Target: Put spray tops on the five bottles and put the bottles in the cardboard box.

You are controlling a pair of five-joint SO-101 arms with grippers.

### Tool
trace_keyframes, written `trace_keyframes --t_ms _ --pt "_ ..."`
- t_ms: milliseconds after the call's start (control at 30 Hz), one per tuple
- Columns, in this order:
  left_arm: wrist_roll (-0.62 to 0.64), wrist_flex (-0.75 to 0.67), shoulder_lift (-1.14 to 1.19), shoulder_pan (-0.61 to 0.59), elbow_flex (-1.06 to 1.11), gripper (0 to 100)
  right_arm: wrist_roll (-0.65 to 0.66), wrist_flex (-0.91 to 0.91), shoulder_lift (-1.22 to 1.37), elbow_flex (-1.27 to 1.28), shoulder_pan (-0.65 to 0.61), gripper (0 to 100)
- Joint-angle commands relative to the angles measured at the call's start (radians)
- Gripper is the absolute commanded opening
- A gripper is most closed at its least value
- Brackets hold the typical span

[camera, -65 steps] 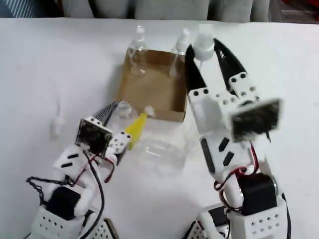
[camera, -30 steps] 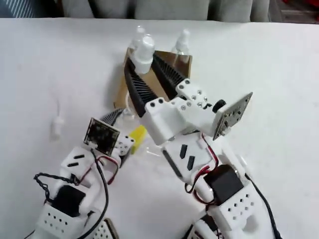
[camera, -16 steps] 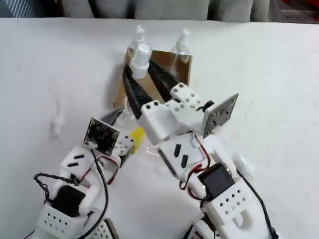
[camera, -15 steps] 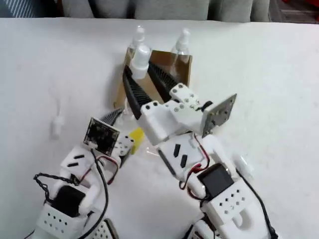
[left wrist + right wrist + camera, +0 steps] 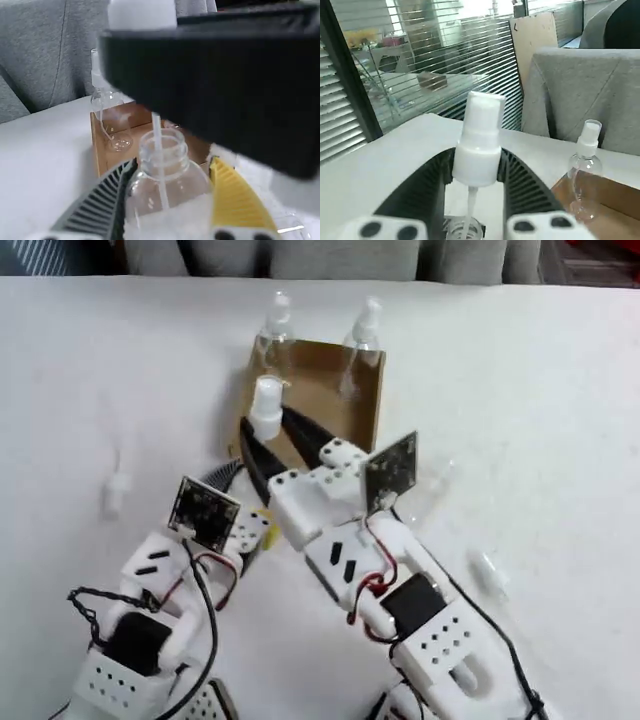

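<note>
White desk [image 5: 540,370] under both claws. Grey sofa [image 5: 580,85] and window blinds [image 5: 420,45] beyond right claw [image 5: 476,167]. Cardboard box [image 5: 325,390] open, just beyond right claw. Inside, at far wall: capped bottle [image 5: 272,335] and second capped bottle [image 5: 362,340], both upright. Left claw [image 5: 167,205] clenched on open-necked bottle [image 5: 165,180], upright, before box's near wall. Right claw directly above it, grasping spray top [image 5: 479,140]; dip tube [image 5: 156,130] reaches into bottle neck. Loose spray top [image 5: 113,490] on desk, well off left claw's outer side.

Bottle [image 5: 167,192] in end effector [image 5: 170,167]
</note>
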Motion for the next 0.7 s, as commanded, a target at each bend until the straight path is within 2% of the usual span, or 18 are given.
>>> trace_keyframes --t_ms 0,200,400,600,667 --pt "-0.008 -0.032 -0.015 0.002 0.003 2 0.000 0.036 -0.007 -0.017 -0.018 1.5" --pt "-0.012 -0.169 -0.015 0.002 0.083 2 0.002 0.166 -0.007 -0.055 -0.025 1.8" --pt "-0.012 -0.190 -0.015 0.002 0.092 2 0.002 0.351 -0.007 -0.140 -0.070 2.9" --pt "-0.012 -0.192 -0.015 0.002 0.092 2 0.002 0.530 -0.007 -0.219 -0.070 22.8" --pt "-0.012 -0.192 -0.015 0.002 0.092 2 0.002 0.579 -0.007 -0.253 -0.067 25.5"
